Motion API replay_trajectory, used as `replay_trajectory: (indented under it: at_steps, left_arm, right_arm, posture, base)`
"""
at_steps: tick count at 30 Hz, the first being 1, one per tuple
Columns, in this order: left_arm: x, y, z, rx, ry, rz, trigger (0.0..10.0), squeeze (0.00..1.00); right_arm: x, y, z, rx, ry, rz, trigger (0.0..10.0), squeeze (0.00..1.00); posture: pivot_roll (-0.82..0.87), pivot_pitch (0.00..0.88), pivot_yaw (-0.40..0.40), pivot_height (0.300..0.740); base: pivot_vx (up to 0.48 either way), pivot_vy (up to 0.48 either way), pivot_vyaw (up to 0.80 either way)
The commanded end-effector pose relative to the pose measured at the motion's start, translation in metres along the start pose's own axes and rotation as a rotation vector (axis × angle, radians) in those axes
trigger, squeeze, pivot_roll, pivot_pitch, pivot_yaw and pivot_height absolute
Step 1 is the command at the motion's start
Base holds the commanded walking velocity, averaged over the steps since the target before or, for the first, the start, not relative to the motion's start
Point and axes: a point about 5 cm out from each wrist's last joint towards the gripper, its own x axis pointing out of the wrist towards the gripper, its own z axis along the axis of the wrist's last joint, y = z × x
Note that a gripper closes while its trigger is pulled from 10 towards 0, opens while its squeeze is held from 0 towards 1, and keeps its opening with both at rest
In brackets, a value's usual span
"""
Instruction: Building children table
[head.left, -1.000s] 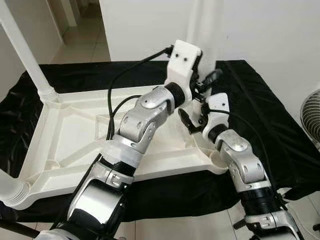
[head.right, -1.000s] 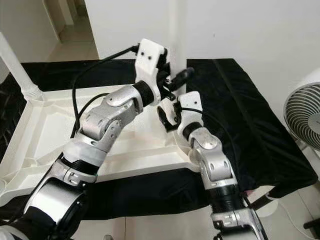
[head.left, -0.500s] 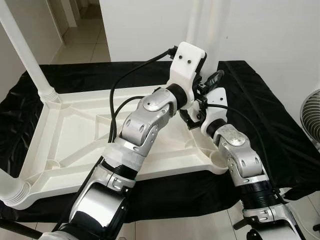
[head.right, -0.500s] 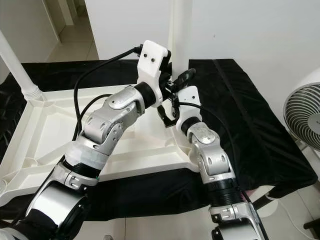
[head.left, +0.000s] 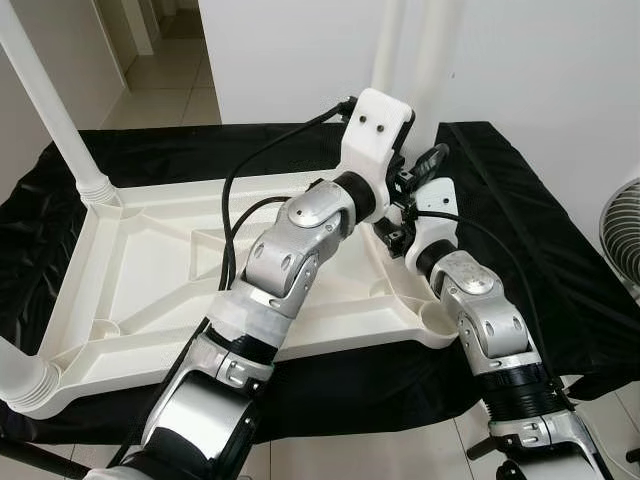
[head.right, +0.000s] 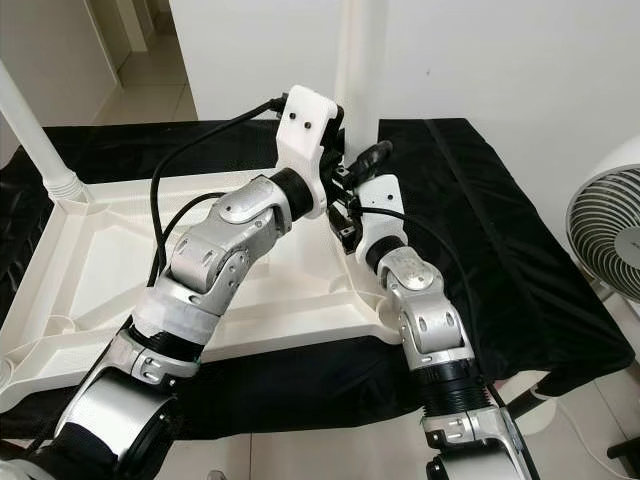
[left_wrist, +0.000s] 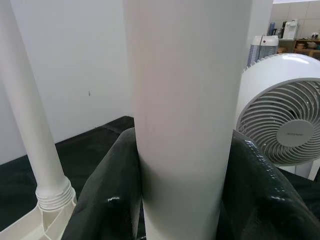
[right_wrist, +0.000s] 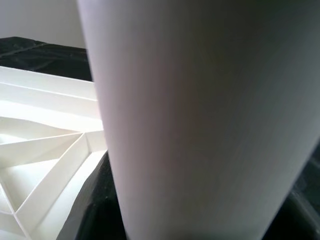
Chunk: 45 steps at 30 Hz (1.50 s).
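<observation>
Together, the left tool (left_wrist: 180, 200) and the right tool (right_wrist: 190, 215) each close their black fingers around one upright white table leg (head.right: 362, 60), left above right. Below them the upturned white tabletop (head.left: 140, 270) lies on the black-draped worktop (head.left: 520, 220); a fan (head.right: 610, 235) stands beside it.
</observation>
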Motion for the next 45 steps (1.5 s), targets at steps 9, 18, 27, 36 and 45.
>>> replay_trajectory:
  at_steps: [9,18,27,36,45]
  left_arm:
    - [0.000,-0.010,0.008,-0.041,-0.048,-0.040,10.0,1.00]
    - [-0.003,-0.009,0.006,-0.030,-0.027,-0.025,10.0,0.51]
    - [-0.014,0.005,-0.002,-0.103,-0.001,0.071,10.0,0.00]
    - [-0.036,0.026,-0.022,-0.096,0.082,0.147,10.0,0.00]
    - [-0.063,0.052,-0.060,-0.065,0.157,0.374,10.0,0.00]
  right_arm:
    - [-0.001,-0.005,-0.007,0.030,0.024,-0.069,10.0,0.00]
    - [-0.003,-0.009,-0.010,0.124,0.002,-0.170,10.0,0.00]
    - [-0.012,-0.019,-0.015,0.136,-0.022,-0.261,10.0,0.00]
    - [-0.025,-0.021,-0.029,0.174,0.007,-0.270,10.0,0.00]
    - [-0.028,-0.022,-0.028,0.192,-0.019,-0.331,10.0,0.00]
  posture:
    - [-0.03,0.000,0.022,0.740]
    - [-0.03,0.000,0.026,0.740]
    - [-0.02,0.000,0.030,0.740]
    - [-0.01,0.008,0.023,0.740]
    - [-0.04,0.046,0.037,0.740]
  base:
    - [0.000,0.000,0.00]
    - [0.000,0.000,0.00]
    - [0.000,0.000,0.00]
    - [0.000,0.000,0.00]
    - [0.000,0.000,0.00]
